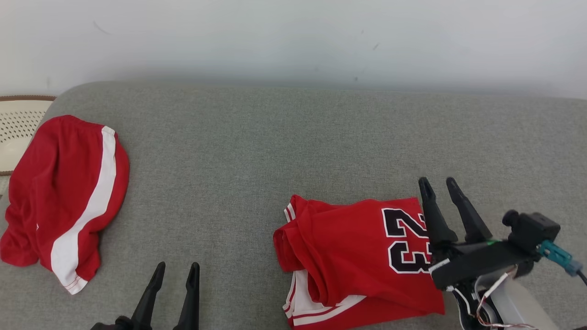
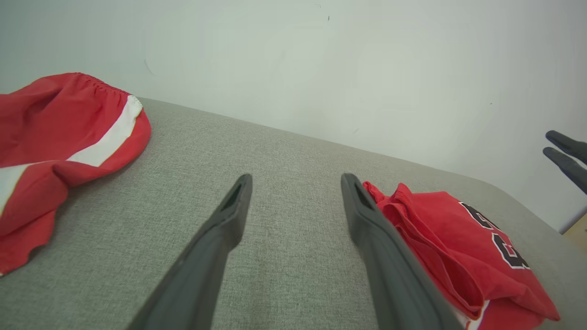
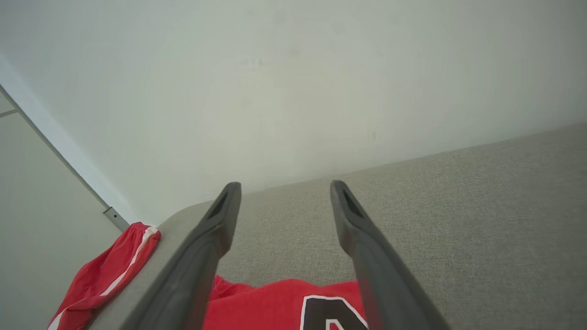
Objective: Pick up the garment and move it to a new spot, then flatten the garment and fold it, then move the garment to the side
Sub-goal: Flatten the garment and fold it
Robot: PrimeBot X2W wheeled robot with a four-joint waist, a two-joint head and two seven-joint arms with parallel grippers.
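Starting at 9 o'clock in the head view: a cream perforated basket (image 1: 18,123) pokes in past the edge, and right beside it a pair of red shorts with a white stripe (image 1: 59,192) lies bunched on the grey upholstered surface (image 1: 257,146). Parked off to the side like that, they look to me like a garment that's already been dealt with.

Your left pincer (image 1: 178,266) sits at 7 o'clock, released with nothing in it. Its wrist view shows the fingers spread over bare grey fabric, with the shorts off at 10 o'clock and the jersey just beside its right finger.

The task's garment, I'd say, is the red number 23 jersey (image 1: 348,247), down at 5 o'clock near the front edge. It's doubled over with the white trim poking out underneath, so it looks roughly folded but a bit lumpy on its left side.

Your right pincer (image 1: 438,182) is at 4 o'clock, also released and empty. It's over the jersey's right edge, fingers pointing toward the wall, and I can't tell whether it's touching the cloth. My guess is it's there to grab that edge, either to tidy the fold or to shift the jersey aside.

The surface is soft woven fabric with rounded corners, so cloth will probably drag on it. A plain white wall (image 1: 293,36) runs along the back.
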